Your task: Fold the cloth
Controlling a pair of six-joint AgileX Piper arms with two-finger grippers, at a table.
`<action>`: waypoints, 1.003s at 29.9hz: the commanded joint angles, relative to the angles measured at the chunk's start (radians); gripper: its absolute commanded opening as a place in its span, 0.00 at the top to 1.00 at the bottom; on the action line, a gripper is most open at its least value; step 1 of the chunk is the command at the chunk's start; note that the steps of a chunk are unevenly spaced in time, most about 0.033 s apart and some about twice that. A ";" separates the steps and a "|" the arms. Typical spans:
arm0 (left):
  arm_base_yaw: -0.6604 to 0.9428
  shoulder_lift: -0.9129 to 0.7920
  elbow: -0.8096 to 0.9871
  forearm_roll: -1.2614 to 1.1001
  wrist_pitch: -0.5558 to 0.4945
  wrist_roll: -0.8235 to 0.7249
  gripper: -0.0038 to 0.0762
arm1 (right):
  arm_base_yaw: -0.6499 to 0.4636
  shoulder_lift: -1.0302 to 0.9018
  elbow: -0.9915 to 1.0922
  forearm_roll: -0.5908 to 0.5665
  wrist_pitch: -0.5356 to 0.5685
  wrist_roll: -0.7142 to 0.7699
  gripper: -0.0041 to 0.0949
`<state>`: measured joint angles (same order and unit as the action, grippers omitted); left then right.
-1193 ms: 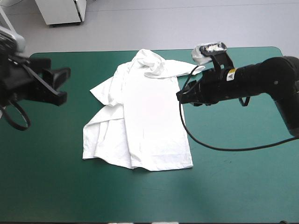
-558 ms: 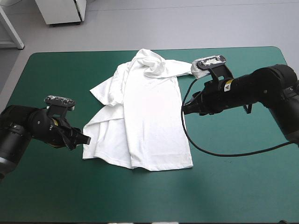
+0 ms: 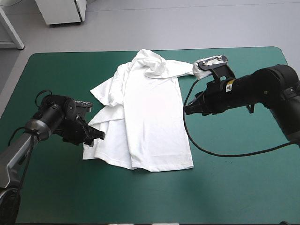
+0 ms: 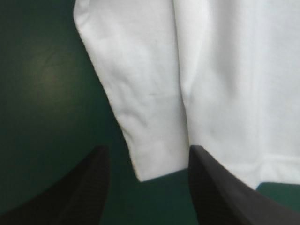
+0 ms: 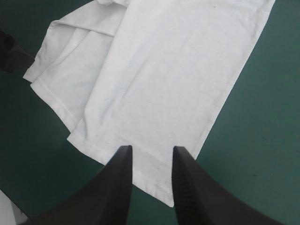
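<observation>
The white T-shirt [image 3: 150,117] lies flat mid-table, partly folded lengthwise, its collar end bunched [image 3: 152,63] toward the far edge. My left gripper [image 3: 99,136] sits low at the shirt's near-left corner. In the left wrist view that gripper [image 4: 147,150] is open, with a corner of the T-shirt [image 4: 154,154] between its fingers. My right gripper [image 3: 185,108] hovers at the shirt's right edge. In the right wrist view it [image 5: 151,151] is open above the T-shirt [image 5: 164,70], whose edge runs between the fingers.
Teal-green cover [image 3: 234,187] surrounds the shirt on every side. The table's far edge [image 3: 93,52] runs just beyond the bunched collar. The left arm shows as a dark shape [image 5: 8,54] beside the shirt's corner in the right wrist view.
The left arm swung down from the table's left edge to the shirt's near-left corner. The right gripper shifted only slightly along the shirt's right edge.
</observation>
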<state>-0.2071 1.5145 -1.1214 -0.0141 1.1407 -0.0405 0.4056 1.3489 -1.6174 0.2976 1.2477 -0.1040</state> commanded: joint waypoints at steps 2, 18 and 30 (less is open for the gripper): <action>-0.003 0.005 -0.013 -0.003 -0.041 -0.042 0.48 | 0.000 -0.034 -0.023 0.012 -0.030 -0.004 0.68; -0.003 0.025 0.254 -0.043 -0.288 -0.146 0.58 | 0.000 -0.034 -0.023 0.001 -0.030 0.001 0.68; -0.003 0.025 0.289 -0.045 -0.354 -0.139 0.96 | 0.000 0.027 -0.022 -0.066 -0.030 0.020 0.51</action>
<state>-0.2073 1.5144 -0.8601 -0.0894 0.8762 -0.1726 0.4056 1.3677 -1.6174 0.2297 1.2477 -0.0707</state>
